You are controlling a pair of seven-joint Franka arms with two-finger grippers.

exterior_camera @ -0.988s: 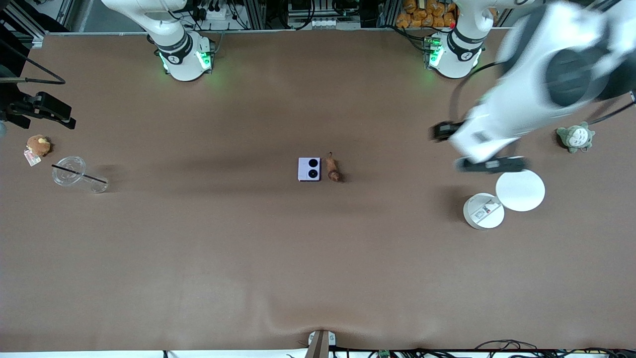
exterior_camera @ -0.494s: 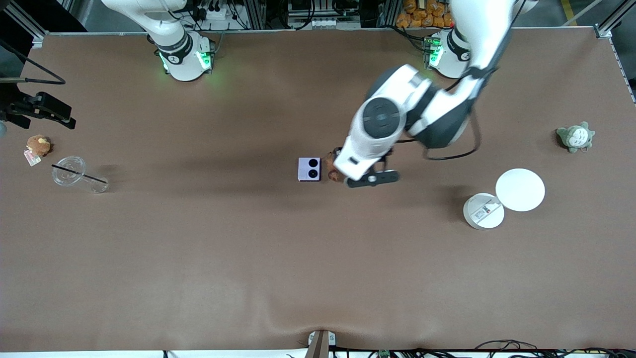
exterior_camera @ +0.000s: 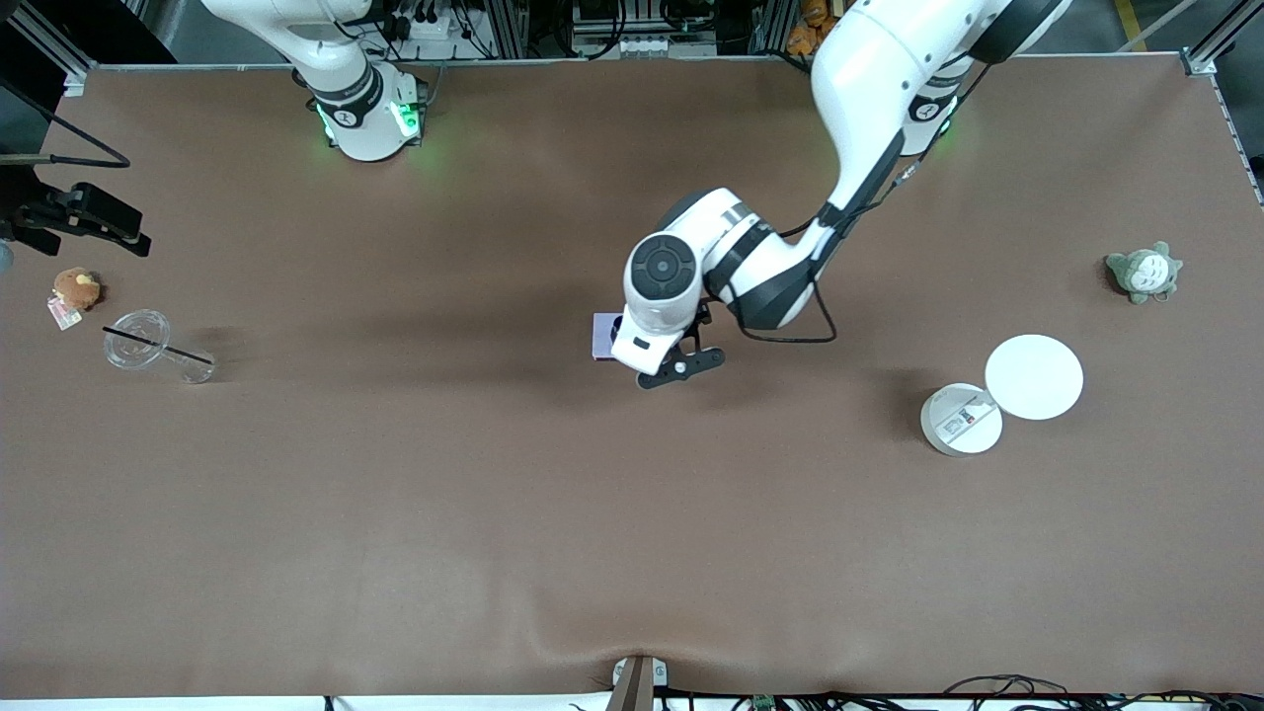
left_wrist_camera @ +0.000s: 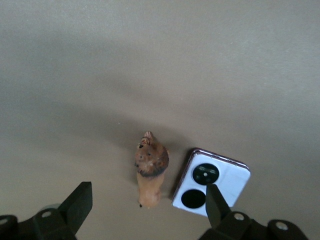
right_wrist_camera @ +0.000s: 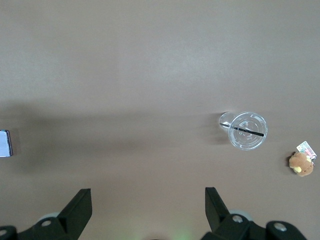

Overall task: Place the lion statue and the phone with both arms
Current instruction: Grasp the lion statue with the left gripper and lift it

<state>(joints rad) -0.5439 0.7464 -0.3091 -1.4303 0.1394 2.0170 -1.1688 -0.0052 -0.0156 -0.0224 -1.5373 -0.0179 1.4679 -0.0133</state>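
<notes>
Front view: a brown plush toy [exterior_camera: 76,287] and a clear cup [exterior_camera: 138,341] with a straw sit at about nine o'clock from the table's middle, well apart from the work. The right gripper [right_wrist_camera: 147,200] waits high over the bare table between that cup and the middle, its jaws spread wide and empty. At the centre, only a sliver of the phone [exterior_camera: 599,336] shows past the left arm's wrist. The left gripper [left_wrist_camera: 147,194] hangs over the spot just at the phone's three o'clock, hiding the lion statue [left_wrist_camera: 150,172] from the high camera. The left wrist view shows the lion statue lying on the table between wide, empty jaws, with the phone [left_wrist_camera: 212,182] flat just beside it, camera circles up. One fingertip seems to sit over the phone's corner. That is the main risk: a straight descent could plant that finger on the phone or shove it aside. The narrow gap between the two leaves little room for a finger. The lion statue is also slim and rounded, so an off-centre squeeze could roll it or squirt it out. Two white discs [exterior_camera: 1034,376] at four o'clock and a grey-green plush toy [exterior_camera: 1144,273] at three o'clock look safely clear.
</notes>
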